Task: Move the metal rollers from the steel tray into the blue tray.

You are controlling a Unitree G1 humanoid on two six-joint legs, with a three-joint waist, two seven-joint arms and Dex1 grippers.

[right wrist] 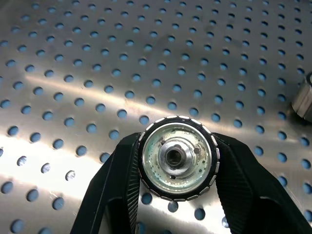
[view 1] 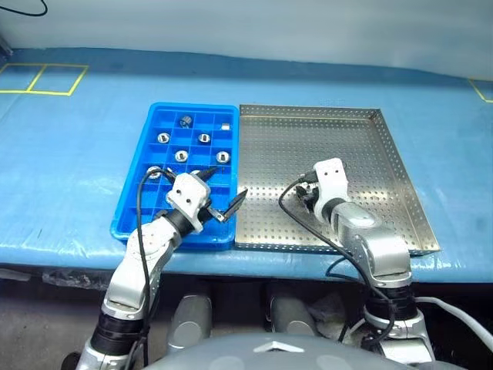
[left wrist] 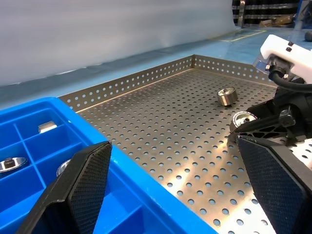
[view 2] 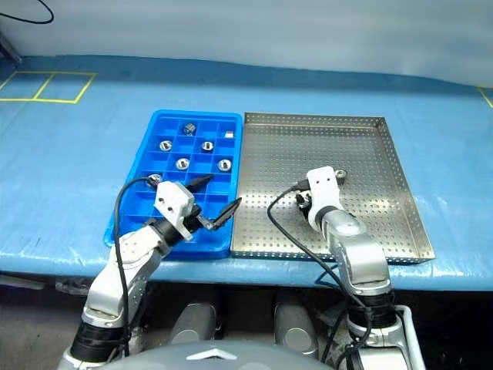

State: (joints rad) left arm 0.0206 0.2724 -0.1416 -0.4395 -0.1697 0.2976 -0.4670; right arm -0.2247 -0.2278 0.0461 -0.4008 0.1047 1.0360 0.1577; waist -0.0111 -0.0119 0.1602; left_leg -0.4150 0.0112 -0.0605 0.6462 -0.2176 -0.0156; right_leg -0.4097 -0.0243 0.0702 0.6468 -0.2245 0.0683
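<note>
Blue-covered surface (view 1: 69, 162) carrying two trays side by side, touching along one long edge. Blue tray (view 1: 129, 216) on the robot's left, steel tray (view 1: 400, 181) on its right.

Right pincer (right wrist: 176, 163) down inside the steel tray, toward its near middle, clenched on one metal roller (right wrist: 176, 157): black fingers (right wrist: 114, 190) pressed against either side of the ridged rim, dark centre hole facing the wrist camera, perforated floor just behind. Same roller seen in the left wrist view (left wrist: 242, 118) at the tips of that pincer. Second roller (left wrist: 226, 96) loose on the perforated floor a little farther in, standing upright, apart from the gripped one; its edge also visible at the border of the right wrist view (right wrist: 304, 102).

Left pincer (view 1: 222, 196) released, fingers (left wrist: 85, 187) spread wide, hovering over the near right corner of the blue tray, one fingertip reaching across the seam toward the steel tray.

In the blue tray: rollers sitting singly in compartments (view 1: 163, 138), (view 1: 204, 138), (view 1: 181, 156), (view 1: 223, 157), another (view 1: 155, 173) partly hidden beside the left wrist. Darker grey round piece (view 1: 186, 120) in a far compartment, small whitish block (view 1: 226, 127) in the far right column. Yellow tape lines (view 1: 42, 77) on the surface at far left.
</note>
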